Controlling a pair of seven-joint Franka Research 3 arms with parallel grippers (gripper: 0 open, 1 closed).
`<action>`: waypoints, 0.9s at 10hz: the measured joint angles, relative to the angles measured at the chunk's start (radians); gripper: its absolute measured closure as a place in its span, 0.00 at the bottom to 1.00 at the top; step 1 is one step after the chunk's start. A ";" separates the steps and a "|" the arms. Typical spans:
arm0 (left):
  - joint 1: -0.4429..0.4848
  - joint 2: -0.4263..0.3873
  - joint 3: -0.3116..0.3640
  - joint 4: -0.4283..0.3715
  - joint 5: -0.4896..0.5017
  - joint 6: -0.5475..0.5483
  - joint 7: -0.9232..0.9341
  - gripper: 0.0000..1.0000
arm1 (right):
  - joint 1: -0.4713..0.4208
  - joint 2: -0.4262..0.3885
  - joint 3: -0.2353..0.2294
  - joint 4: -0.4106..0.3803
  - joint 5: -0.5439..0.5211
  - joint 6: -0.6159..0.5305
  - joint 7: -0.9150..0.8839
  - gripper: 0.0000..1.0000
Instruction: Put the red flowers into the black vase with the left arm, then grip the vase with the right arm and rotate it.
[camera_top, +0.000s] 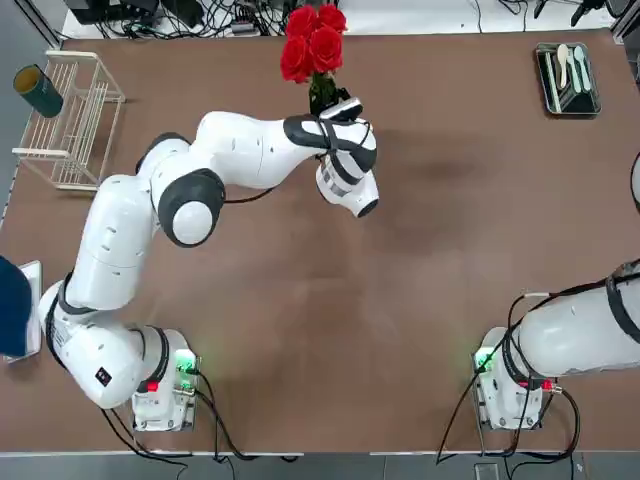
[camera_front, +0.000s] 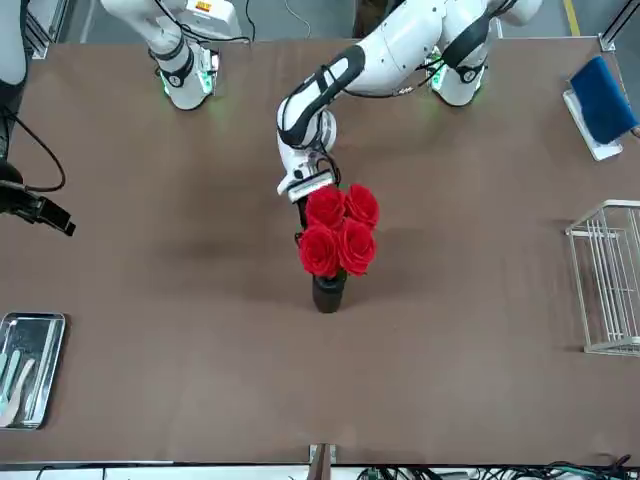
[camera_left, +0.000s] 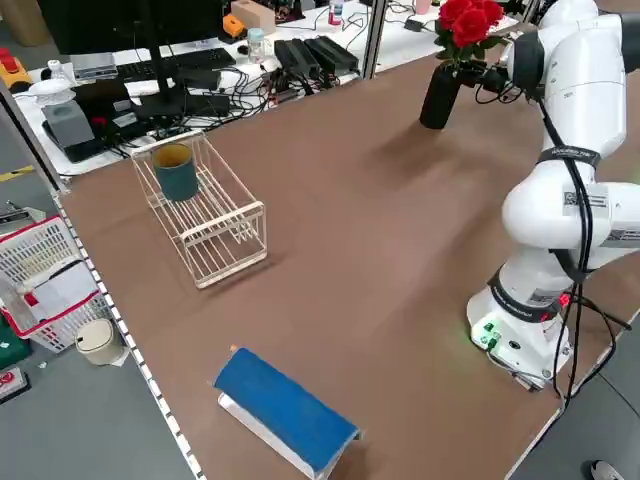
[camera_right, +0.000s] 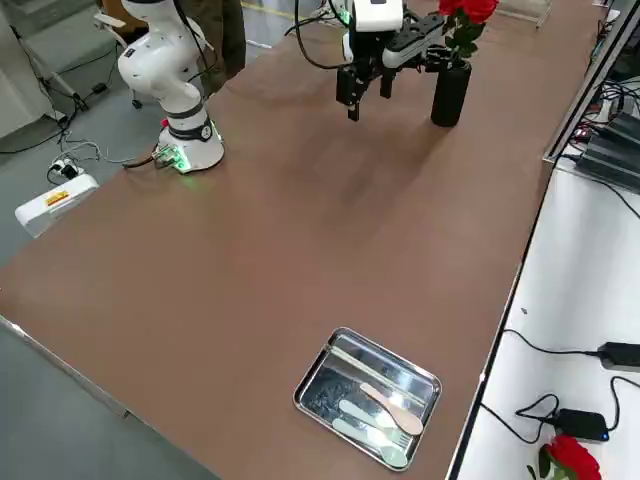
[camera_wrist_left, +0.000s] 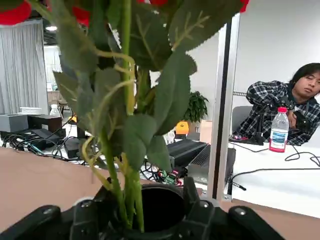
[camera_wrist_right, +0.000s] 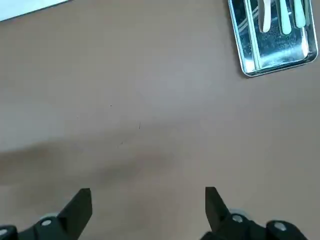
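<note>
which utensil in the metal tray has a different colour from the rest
The beige spoon, set apart by its warm tan tone; the utensils beside it in the metal tray are pale green.

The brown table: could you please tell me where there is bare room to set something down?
Mainly the middle of the brown table, between the left arm and the right arm, and up between the black vase and steel tray. It is crowded around the vase, within the left jaws, and by the white rack.
</note>
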 joint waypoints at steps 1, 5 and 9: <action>0.000 0.000 0.008 0.001 0.000 0.000 0.000 0.39 | 0.000 0.000 0.000 0.000 0.000 0.000 0.000 0.00; -0.002 0.000 0.018 0.015 0.000 0.000 -0.001 0.39 | 0.000 0.000 0.000 0.000 0.000 0.000 0.000 0.00; -0.016 0.000 0.017 0.037 0.000 0.000 -0.012 0.38 | 0.000 0.000 0.000 0.000 0.000 0.000 0.000 0.00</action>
